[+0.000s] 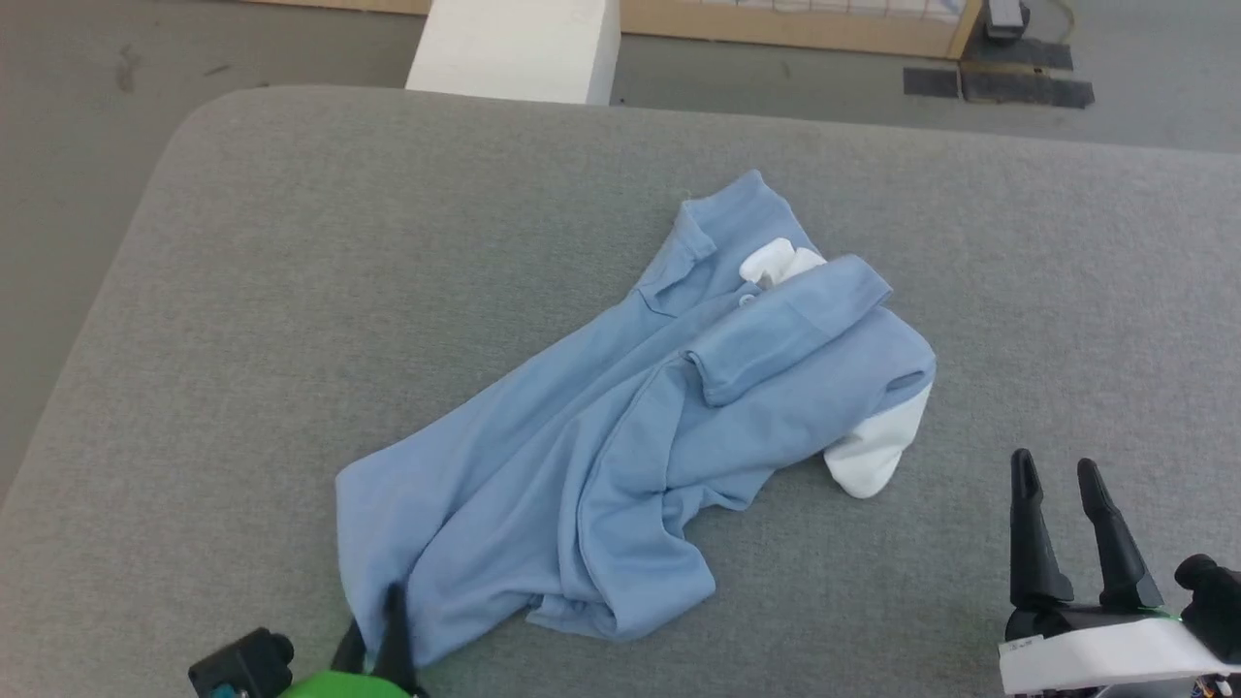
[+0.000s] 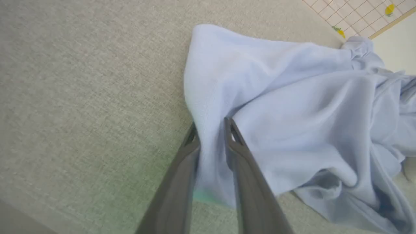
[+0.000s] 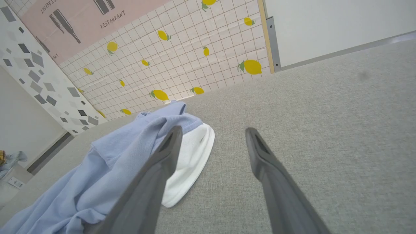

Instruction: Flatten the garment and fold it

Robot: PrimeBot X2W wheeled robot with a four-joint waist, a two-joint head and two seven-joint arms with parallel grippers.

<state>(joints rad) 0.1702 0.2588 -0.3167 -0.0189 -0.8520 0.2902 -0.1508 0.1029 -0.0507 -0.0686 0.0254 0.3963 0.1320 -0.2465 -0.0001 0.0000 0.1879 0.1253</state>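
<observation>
Light blue polo shirt [image 1: 620,407] is lying crumpled diag. across the middle of the grey counter [image 1: 291,291]. Collar end is pointing far-right, hem toward the robot, one sleeve is sitting folded over the chest, and white lining [image 1: 877,451] is poking out at the right edge.

Left pincer [image 2: 210,123] is straddling a ridge of hem at the near-left corner, fingers narrowly apart w/ fabric between. Can't tell if it's actually pinching.

Right pincer [image 1: 1053,463] is hovering w/ fingers wide apart, nothing in it, near the white lining.

Risks, as I'm judging them:
- Left catching only one layer: a pull would be dragging the whole bundle, not spreading it.
- Weak pinch: hem slipping out mid-pull.
- Right coming in low: snagging the folded sleeve and adding creases.
</observation>
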